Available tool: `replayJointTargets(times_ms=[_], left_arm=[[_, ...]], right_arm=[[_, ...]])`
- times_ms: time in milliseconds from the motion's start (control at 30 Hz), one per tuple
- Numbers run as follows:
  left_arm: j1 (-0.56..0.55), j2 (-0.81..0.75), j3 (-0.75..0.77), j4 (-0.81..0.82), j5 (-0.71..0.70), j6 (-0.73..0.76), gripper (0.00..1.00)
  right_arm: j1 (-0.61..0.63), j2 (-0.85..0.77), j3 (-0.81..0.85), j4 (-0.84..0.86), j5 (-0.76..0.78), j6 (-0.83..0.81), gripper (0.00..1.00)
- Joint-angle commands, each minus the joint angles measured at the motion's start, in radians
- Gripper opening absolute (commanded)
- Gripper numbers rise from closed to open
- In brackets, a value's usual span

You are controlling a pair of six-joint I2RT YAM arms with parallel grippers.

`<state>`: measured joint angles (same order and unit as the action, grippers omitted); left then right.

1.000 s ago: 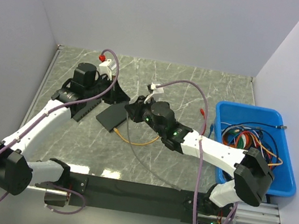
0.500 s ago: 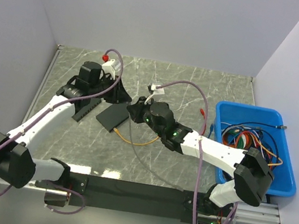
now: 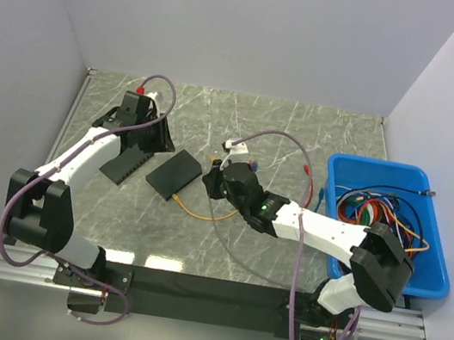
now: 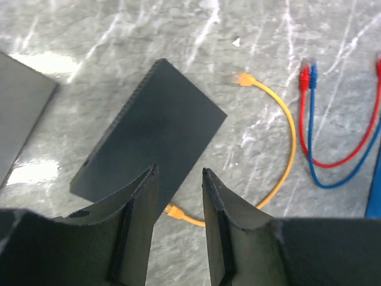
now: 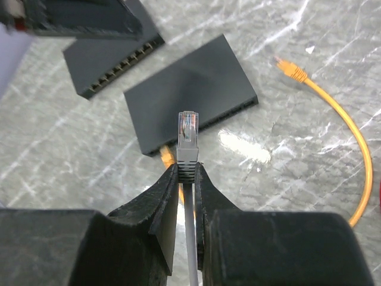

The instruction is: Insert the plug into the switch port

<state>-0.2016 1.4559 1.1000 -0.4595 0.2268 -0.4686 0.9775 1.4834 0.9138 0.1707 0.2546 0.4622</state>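
My right gripper (image 5: 187, 168) is shut on the grey boot of a grey cable; its clear plug (image 5: 188, 130) sticks out past the fingertips, pointing at the black switch (image 5: 190, 94) just ahead. In the top view the right gripper (image 3: 211, 174) hovers at that switch's (image 3: 176, 174) right edge, apart from it. An orange cable (image 5: 351, 149) has one end at the switch's near edge. My left gripper (image 4: 178, 177) is open and empty, above and behind the switch (image 4: 152, 128); in the top view it (image 3: 160, 138) sits at the back left.
A second black switch (image 3: 127, 164) lies left of the first, its port row showing in the right wrist view (image 5: 113, 56). A blue bin (image 3: 435, 257) of tangled cables stands at the right. Red and blue cables (image 4: 309, 119) lie beside it.
My left arm has pulled back and to the left, uncovering the second switch. My right gripper has shifted slightly toward the near side with the plug still in it.
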Motion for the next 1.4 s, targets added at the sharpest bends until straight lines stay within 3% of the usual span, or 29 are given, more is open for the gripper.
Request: replayJointTargets(times_ms=[0,467,733,1367], left_arm=[[0.001,-0.011,0.037,-0.005,-0.049,-0.004,0.41],[0.010,0.227,0.167,-0.106,-0.257,0.012,0.39],[0.010,0.334,0.212,-0.145,-0.261,0.013,0.39],[-0.021,0.400,0.230,-0.191,-0.285,0.019,0.35]], right_arm=[[0.003,0.049,0.020,-0.007,-0.001,-0.025,0.00],[0.006,0.282,0.137,-0.043,-0.025,-0.033,0.00],[0.020,0.391,0.226,-0.106,-0.009,-0.034,0.00],[0.066,0.489,0.332,-0.183,0.048,-0.042,0.00]])
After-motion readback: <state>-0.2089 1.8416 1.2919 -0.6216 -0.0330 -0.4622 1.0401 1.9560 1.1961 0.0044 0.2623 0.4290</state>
